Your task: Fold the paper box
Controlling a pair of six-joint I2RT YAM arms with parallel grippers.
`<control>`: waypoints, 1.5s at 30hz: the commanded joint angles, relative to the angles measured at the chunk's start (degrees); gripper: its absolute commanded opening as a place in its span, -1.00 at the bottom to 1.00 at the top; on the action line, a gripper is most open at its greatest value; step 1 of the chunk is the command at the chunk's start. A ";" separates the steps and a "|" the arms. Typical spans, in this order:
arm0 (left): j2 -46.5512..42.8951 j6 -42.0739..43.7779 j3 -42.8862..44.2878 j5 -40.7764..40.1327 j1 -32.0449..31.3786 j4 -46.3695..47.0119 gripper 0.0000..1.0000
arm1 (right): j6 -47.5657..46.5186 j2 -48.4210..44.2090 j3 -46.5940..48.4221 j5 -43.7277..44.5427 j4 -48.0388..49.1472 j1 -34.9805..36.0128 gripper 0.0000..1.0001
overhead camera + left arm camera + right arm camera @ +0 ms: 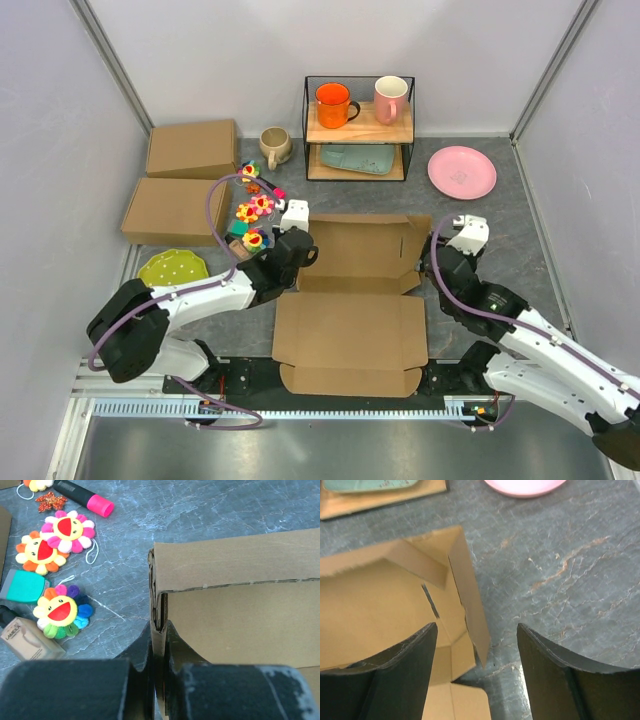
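On the grey table [505, 215], the box [350, 335] is lying half-folded at the centre. The left gripper [159, 630] is pinching its left wall; the right gripper [477, 630], spread wide, is straddling the right flap without gripping it.

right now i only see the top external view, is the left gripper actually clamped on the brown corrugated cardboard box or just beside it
observer: clamped. the left wrist view shows the left gripper shut on the upright left wall of the brown corrugated cardboard box.
operator: and the other one
observer: the right gripper is open. its wrist view shows the raised right flap standing between its jaws, touching neither as far as i can see.
operator: any slot near that flap
observer: yes, a narrow slot in the panel just inside it.
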 commanded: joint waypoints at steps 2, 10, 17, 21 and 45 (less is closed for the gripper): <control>-0.69 -2.90 0.09 -0.79 0.92 -4.23 -0.96 | 4.15 1.86 -2.83 -1.66 0.29 -0.21 0.44; -0.87 -1.76 -0.43 -0.61 1.00 -3.18 -0.97 | 2.31 9.23 -3.63 -1.05 7.22 -0.56 0.29; -0.34 -1.23 -0.43 -0.61 1.00 -2.56 -0.96 | -1.03 15.13 -3.45 -2.01 13.47 -3.10 0.15; -0.17 -1.23 -0.52 -0.35 1.00 -2.39 -0.97 | -2.00 16.28 -3.81 -3.07 15.40 -4.43 -0.19; 4.23 0.26 3.16 -1.06 0.91 0.43 -0.96 | -6.83 4.76 -3.89 -24.43 14.70 -5.22 -1.00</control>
